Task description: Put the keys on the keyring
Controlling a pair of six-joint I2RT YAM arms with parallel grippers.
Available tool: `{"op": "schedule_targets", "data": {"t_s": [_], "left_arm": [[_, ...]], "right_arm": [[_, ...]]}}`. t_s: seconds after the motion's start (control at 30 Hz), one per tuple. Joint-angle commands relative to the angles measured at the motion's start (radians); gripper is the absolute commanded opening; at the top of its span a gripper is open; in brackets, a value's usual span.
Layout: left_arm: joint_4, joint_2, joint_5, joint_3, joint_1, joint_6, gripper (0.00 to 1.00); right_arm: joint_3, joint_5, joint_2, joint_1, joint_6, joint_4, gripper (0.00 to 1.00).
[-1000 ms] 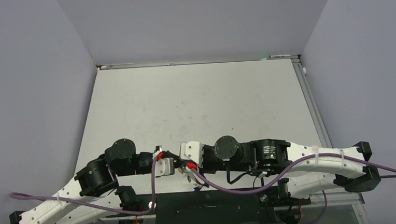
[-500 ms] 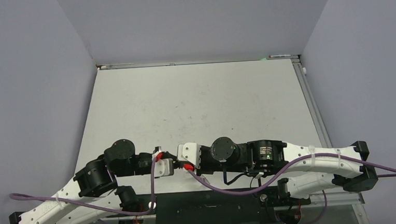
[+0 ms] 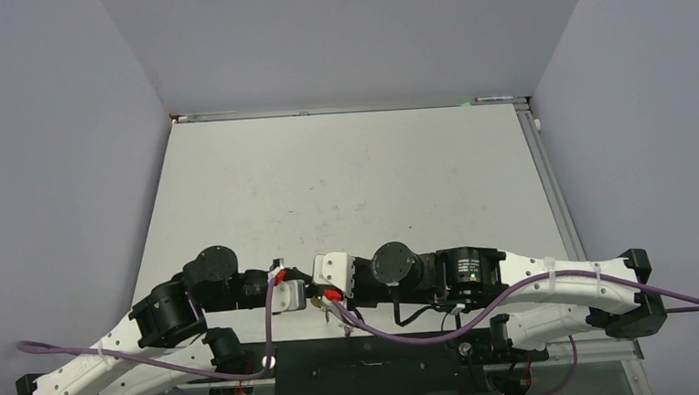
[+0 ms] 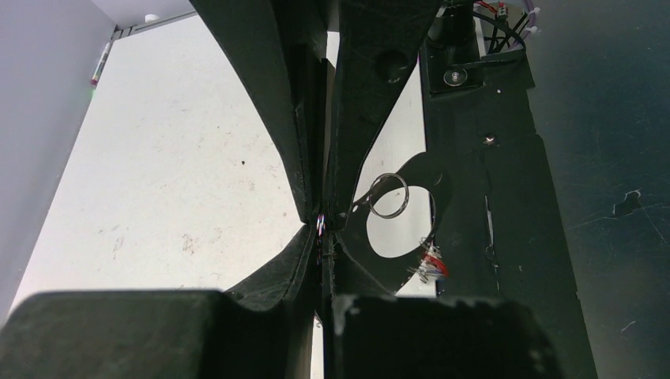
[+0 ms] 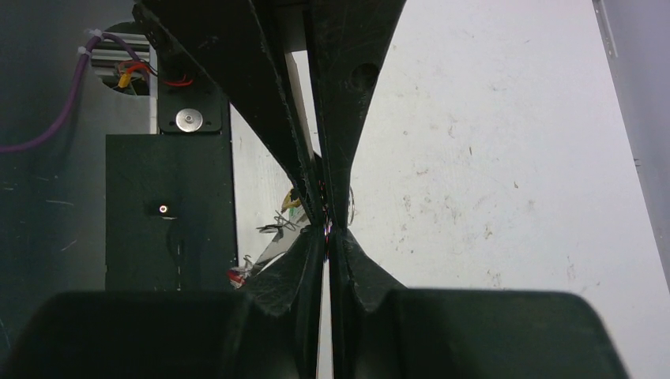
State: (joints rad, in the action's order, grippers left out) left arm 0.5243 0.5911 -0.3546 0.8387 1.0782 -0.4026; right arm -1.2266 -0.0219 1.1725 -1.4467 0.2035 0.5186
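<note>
My left gripper (image 3: 312,296) and right gripper (image 3: 321,297) meet tip to tip above the table's near edge. In the left wrist view my left gripper (image 4: 321,230) is shut on a thin shiny wire, apparently the keyring (image 4: 321,223). The right gripper (image 4: 325,215) comes in from above, pinching the same spot. A small silvery ring (image 4: 389,196) hangs beside the tips, and a red-headed key (image 4: 430,267) dangles lower. In the right wrist view the right gripper (image 5: 326,230) is shut on that glinting wire. Yellow-green keys (image 5: 294,199) and a red key (image 5: 235,276) hang to its left.
The black base plate (image 3: 365,369) with its bolts lies directly under the hanging keys at the table's near edge. The white tabletop (image 3: 354,179) stretches away behind both arms. Purple cables (image 3: 400,330) loop under the right arm.
The right arm has slid a little left, and its jaws have shut at the left gripper's tips. The left arm has held still, shut.
</note>
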Motion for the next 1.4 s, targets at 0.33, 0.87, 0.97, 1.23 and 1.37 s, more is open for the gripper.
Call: {"op": "schedule_targets", "data": {"t_s": [0.33,0.87,0.97,1.23,1.37], "left_arm": [[-0.093,-0.077,-0.030,0.028,0.002,0.009,0.53],[-0.178,-0.112,-0.074,-0.071,0.001,0.037,0.37],[-0.212,-0.105,-0.075,-0.067,0.001,0.062,0.30],[-0.231,-0.090,-0.089,-0.073,0.001,0.076,0.26],[-0.228,-0.073,-0.092,-0.075,0.001,0.076,0.25]], "right_arm": [[0.056,0.046,-0.073,0.008,0.029,-0.092,0.05],[0.097,0.091,-0.167,0.007,0.017,-0.174,0.05],[0.101,0.093,-0.172,0.007,0.015,-0.177,0.05],[0.104,0.083,-0.173,0.007,0.003,-0.189,0.05],[0.101,0.079,-0.177,0.007,-0.002,-0.190,0.05]]}}
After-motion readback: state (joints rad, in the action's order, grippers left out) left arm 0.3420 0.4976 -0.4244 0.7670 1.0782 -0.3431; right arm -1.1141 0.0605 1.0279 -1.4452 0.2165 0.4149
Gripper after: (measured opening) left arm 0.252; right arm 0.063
